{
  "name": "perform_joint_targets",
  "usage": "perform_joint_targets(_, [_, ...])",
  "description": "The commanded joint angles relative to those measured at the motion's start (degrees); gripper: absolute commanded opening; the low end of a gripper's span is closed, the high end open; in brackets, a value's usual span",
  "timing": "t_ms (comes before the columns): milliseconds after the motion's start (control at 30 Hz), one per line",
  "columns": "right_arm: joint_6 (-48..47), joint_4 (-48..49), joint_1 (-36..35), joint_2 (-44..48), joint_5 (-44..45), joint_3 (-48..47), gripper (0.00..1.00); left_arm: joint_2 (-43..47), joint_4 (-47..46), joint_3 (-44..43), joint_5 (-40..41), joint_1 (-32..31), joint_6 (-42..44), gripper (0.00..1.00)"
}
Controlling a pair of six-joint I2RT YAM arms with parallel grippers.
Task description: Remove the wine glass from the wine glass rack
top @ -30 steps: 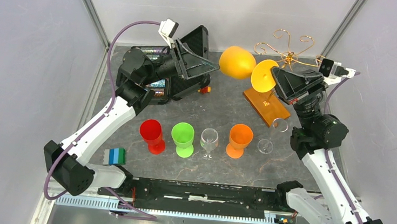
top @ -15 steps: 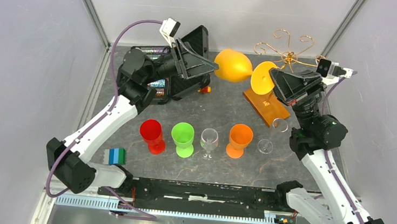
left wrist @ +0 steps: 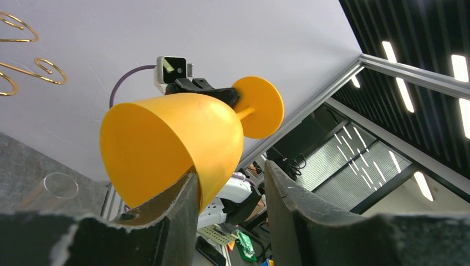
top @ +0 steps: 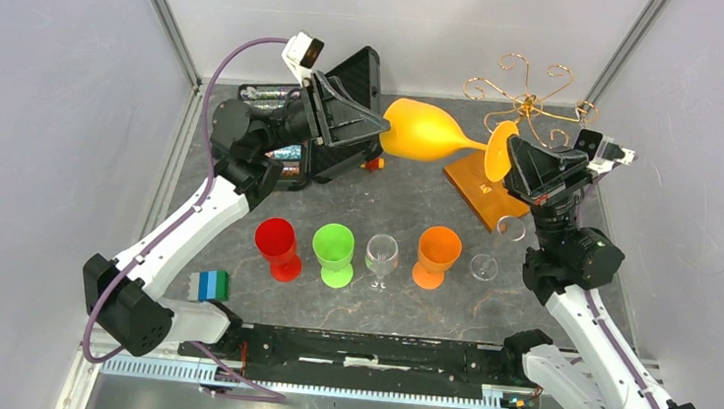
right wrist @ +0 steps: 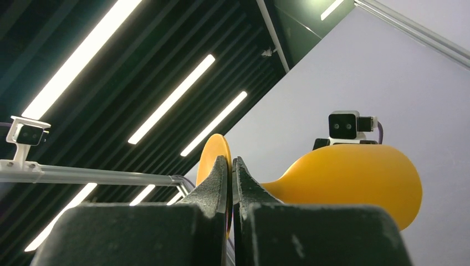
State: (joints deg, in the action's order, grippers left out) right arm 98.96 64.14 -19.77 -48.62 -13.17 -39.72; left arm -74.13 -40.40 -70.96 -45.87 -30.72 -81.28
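While two robot arms meet at it, a yellow-orange wine glass hangs sideways in the air just left of the gold wire wine glass rack.
The right end effector is pinched tight on the edge of the glass's round foot, above the rack's wooden base. The left end effector is about half open at the bowl's mouth, on the far side of the glass from the rack: one finger touches the rim, the other stands clear of the bowl's wall. The left arm reaches up and across toward the rack with a bent elbow. The right arm rises steeply on the rack's near side, its wrist turned away from the rack. The glass's stem runs roughly level above the bench, foot toward the rack, mouth pointing away from it.
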Motion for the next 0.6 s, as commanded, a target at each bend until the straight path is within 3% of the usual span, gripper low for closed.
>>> perform_joint_targets(0, [-0.8, -1.1, -0.3, -2.4, 0.8, 1.0, 0.00, 2.6, -5.4, -1.5, -3.2, -1.0, -2.3, 0.44])
perform_joint_targets(100, [-0.3, 0.9, -1.0, -4.5, 0.2, 0.8, 0.00, 2.7, -4.8, -1.1, -3.3, -1.1, -1.3, 0.36])
perform_joint_targets(400, [1.5, 4.5, -3.1, -8.2, 0.0, 1.3, 0.00, 2.6, -4.5, -1.9, -4.5, -1.5, -0.3, 0.34])
perform_joint_targets(567, [1.4, 4.6, -3.4, -8.6, 0.3, 1.8, 0.00, 2.9, -3.8, -2.0, -4.7, -1.5, 0.4, 0.24])
